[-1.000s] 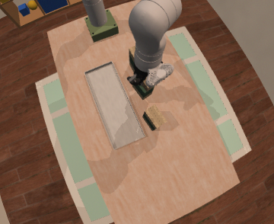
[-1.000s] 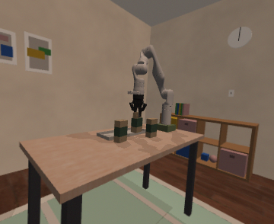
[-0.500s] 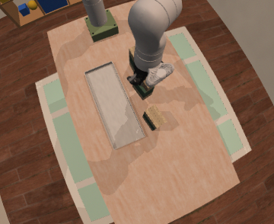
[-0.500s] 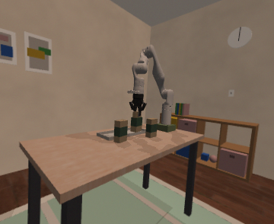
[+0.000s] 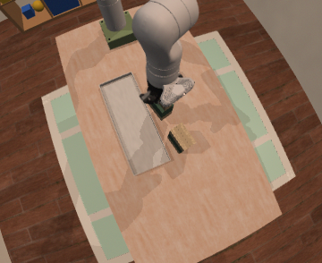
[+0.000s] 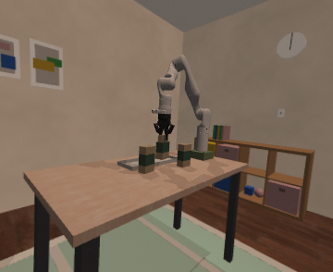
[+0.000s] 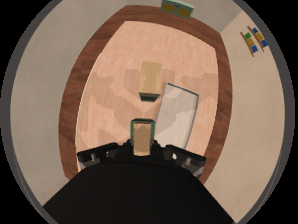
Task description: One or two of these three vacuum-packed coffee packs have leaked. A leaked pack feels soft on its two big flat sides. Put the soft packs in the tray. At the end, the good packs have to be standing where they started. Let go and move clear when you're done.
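Observation:
My gripper [image 5: 157, 104] [image 6: 163, 133] [image 7: 142, 142] is shut on the top of the middle coffee pack [image 5: 164, 112] [image 6: 162, 147] [image 7: 141, 136], a tan block with a dark green band. I hold it upright, a little above the table and beside the tray's right rim. A second pack [image 5: 182, 138] [image 6: 146, 158] [image 7: 150, 83] stands on the table further from the robot's base. A third pack [image 6: 184, 154] stands nearer the base; in the overhead view the arm hides it. The long grey tray [image 5: 120, 79] [image 6: 129, 164] [image 7: 180, 112] lies empty on the table.
The arm's green base block [image 5: 118, 37] [image 6: 203, 155] stands at the table's far end. A shelf unit [image 6: 281, 185] with boxes stands against the wall. A green rug [image 5: 77, 174] lies under the table.

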Tool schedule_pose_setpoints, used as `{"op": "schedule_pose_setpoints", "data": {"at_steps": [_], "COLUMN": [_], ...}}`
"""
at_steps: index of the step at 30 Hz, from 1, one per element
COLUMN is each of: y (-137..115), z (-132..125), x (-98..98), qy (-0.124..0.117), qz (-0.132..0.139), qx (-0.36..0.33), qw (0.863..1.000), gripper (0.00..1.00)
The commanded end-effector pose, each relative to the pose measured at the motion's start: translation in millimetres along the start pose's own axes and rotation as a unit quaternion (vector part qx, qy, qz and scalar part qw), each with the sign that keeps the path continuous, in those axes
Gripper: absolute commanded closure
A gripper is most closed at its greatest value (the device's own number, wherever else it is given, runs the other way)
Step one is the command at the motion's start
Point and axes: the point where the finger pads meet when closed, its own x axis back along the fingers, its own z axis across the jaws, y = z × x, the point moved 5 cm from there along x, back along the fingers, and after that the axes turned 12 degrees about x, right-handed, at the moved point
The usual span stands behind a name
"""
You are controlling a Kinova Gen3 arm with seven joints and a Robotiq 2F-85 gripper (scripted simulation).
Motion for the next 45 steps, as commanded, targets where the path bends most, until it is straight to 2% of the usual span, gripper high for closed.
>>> {"op": "schedule_pose_setpoints", "data": {"at_steps": [1, 10, 18, 37, 45], "y": [10, 36, 46, 47, 47], "z": [23, 79, 98, 101, 101], "x": [1.4, 1.5, 1.5, 1.3, -4.4], "qy": [0.001, 0.001, 0.001, 0.001, 0.001], "qz": [0.001, 0.001, 0.001, 0.001, 0.001], "qx": [-0.012, -0.012, -0.012, -0.012, -0.012], "qw": [1.0, 1.0, 1.0, 1.0, 1.0], "gripper": [0.77, 0.77, 0.77, 0.77, 0.77]}}
